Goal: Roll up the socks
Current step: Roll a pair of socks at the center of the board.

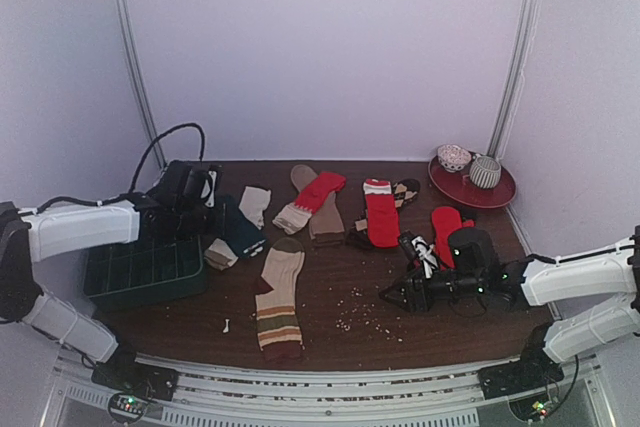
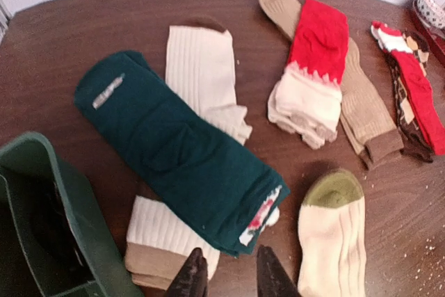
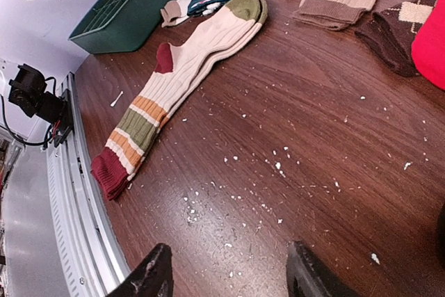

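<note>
Several socks lie flat across the brown table. A dark teal sock point(image 2: 174, 151) point(image 1: 240, 230) crosses a cream sock point(image 2: 201, 67) and a cream-and-tan cuff point(image 2: 156, 234). My left gripper point(image 2: 229, 274) point(image 1: 207, 209) hovers just short of the teal sock's cuff end, its jaws a little apart with nothing between them. A tan sock with brown, orange and green stripes point(image 1: 280, 302) point(image 3: 181, 81) point(image 2: 334, 227) lies at the front middle. My right gripper point(image 3: 229, 277) point(image 1: 395, 295) stands open over bare table, to the right of that striped sock. Red socks point(image 1: 382, 212) lie beside the right arm.
A dark green gridded tray point(image 1: 140, 272) point(image 2: 42, 193) point(image 3: 125, 12) stands at the left under my left arm. A red plate point(image 1: 475, 192) with two rounded bundles sits at the back right. A red-and-cream sock point(image 2: 313, 60) lies on a tan sock point(image 2: 361, 102). White crumbs point(image 3: 278, 165) dot the table.
</note>
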Robot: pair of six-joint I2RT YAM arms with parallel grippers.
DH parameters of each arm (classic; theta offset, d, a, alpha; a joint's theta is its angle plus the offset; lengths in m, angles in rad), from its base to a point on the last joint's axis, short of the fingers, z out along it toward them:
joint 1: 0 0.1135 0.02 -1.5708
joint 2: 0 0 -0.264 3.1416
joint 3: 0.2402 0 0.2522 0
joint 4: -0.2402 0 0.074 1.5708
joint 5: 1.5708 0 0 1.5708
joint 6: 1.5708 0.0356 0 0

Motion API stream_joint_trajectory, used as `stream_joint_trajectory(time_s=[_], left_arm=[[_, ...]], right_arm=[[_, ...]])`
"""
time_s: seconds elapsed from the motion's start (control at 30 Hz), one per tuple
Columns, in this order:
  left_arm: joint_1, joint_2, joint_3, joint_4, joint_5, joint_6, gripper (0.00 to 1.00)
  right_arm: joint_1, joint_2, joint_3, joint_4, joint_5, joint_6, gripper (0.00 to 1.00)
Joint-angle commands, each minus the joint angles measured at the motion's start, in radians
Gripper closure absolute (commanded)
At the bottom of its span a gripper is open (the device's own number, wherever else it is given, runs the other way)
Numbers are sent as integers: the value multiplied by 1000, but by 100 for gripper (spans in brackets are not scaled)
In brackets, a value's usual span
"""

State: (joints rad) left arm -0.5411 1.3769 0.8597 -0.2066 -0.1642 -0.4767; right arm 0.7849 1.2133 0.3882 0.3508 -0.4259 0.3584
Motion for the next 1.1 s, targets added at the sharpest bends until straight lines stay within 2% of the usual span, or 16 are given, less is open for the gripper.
stream_joint_trajectory(time_s=[0.0, 0.1, 0.27, 0.6, 0.83, 0.9, 1.0, 1.07], left_arm=[[-46, 6, -97, 146, 4, -116, 76], [-83, 21, -132, 148, -18, -153, 76], [-110, 14, -165, 25, -69, -251, 76], [-118, -123, -248, -149, -289, -349, 71], [-118, -262, -250, -254, -364, -340, 70], [-117, -303, -242, -237, -359, -284, 62], [-118, -363, -259, -119, -295, -149, 43], [-118, -404, -274, -36, -248, -81, 21]], right_arm=[[-5, -38, -8, -45, 46, 37, 44], [-5, -58, -17, -62, 62, 51, 44], [-6, -86, -29, -59, 65, 82, 44], [-1, -82, -39, -25, 52, 108, 44], [32, -60, -42, -2, 29, 65, 44], [63, -60, -54, 50, 9, 28, 42], [135, -51, -54, 126, 6, -58, 35], [194, -40, -42, 162, 11, -151, 27]])
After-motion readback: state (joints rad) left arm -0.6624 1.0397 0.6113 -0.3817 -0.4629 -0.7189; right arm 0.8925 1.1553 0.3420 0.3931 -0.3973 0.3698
